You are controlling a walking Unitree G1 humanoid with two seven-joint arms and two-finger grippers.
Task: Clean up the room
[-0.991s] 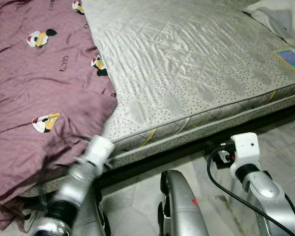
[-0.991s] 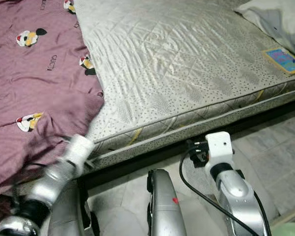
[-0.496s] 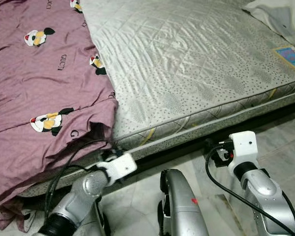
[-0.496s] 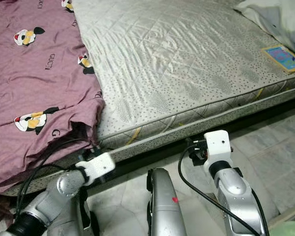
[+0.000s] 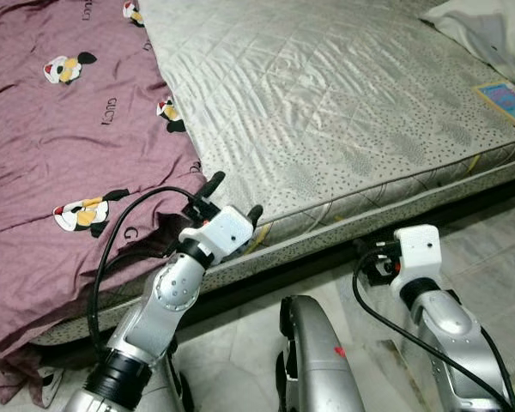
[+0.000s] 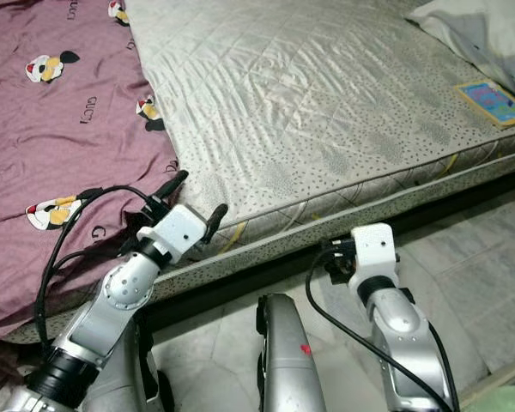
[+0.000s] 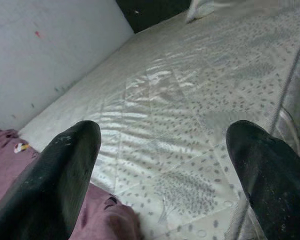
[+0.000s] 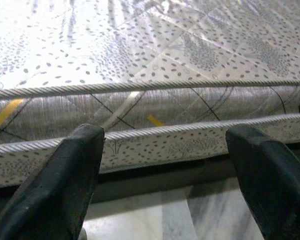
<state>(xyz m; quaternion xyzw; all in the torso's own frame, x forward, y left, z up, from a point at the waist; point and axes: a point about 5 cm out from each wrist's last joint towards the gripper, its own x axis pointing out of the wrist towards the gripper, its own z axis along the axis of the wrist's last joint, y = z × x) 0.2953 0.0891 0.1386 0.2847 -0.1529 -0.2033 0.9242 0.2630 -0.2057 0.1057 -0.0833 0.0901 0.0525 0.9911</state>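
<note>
I've got a mauve blanket (image 5: 77,154) with cartoon prints, a silvery-grey quilted mattress (image 5: 326,103) speckled with dark dots, a blue-and-yellow label (image 5: 506,101), and pale marbled floor (image 5: 498,249).

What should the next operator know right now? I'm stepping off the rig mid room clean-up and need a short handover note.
Left gripper: open, empty, raised at the near mattress edge beside the purple blanket.
Right gripper: open, empty, low, facing the mattress side.
Things: blanket lies bunched over the bed's left part; a pillow and a small colourful mattress label sit at the far right.
Done: nothing gripped.
Left: blanket not yet spread out or folded.
</note>
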